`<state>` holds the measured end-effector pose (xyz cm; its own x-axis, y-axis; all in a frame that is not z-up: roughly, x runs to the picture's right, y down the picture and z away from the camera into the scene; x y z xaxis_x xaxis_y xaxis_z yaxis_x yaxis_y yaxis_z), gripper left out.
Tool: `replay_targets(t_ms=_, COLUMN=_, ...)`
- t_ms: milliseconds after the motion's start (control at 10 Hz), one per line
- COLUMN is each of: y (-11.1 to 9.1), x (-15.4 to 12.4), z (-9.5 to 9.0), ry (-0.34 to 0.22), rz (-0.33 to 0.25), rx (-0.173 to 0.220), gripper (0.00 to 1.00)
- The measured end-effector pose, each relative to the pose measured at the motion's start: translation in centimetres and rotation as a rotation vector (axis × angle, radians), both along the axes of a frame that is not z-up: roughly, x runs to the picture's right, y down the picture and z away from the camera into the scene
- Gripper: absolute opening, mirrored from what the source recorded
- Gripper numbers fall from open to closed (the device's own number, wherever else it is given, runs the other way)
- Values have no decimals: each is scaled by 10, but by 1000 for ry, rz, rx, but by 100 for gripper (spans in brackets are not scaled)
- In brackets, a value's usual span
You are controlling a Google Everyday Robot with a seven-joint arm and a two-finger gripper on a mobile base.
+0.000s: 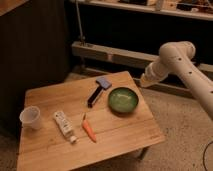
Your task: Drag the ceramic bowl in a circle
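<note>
White against the dark behind it, your gripper hangs at the end of the arm, just off the table's right rear edge and up and to the right of the bowl. You cannot tell from here whether it is open or closed. Nothing appears to be in its hold, and it is apart from the bowl.

The green bowl sits upright on the wooden table, near the right side, so the drag is not yet begun. That spot matters. The table edge lies close on the bowl's right and a brush lies just beside its left rim, so your circle has little room either way. I judge you should come down onto the rim first, then keep the loop tight and toward the front, where the wood is bare.

Farther left, a carrot, a tube and a cup lie well apart from the bowl.
</note>
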<state>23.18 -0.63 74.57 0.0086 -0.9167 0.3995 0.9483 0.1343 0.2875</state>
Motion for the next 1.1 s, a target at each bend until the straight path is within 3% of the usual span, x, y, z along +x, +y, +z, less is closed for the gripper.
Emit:
replay_targets(t_ms=200, y=25, x=8, z=12, ry=-46, rz=12, rx=-29, gripper=13)
replay_targets(t_ms=400, y=41, x=11, z=25, ry=-16, rz=-20, rx=-50, gripper=36)
replay_targets(t_ms=800, y=63, x=12, z=57, ry=-72, rz=53, rx=-25, gripper=76)
replay_targets(t_ms=1100, y=61, x=7, z=69, ry=-89, rz=85, rx=-9, gripper=80)
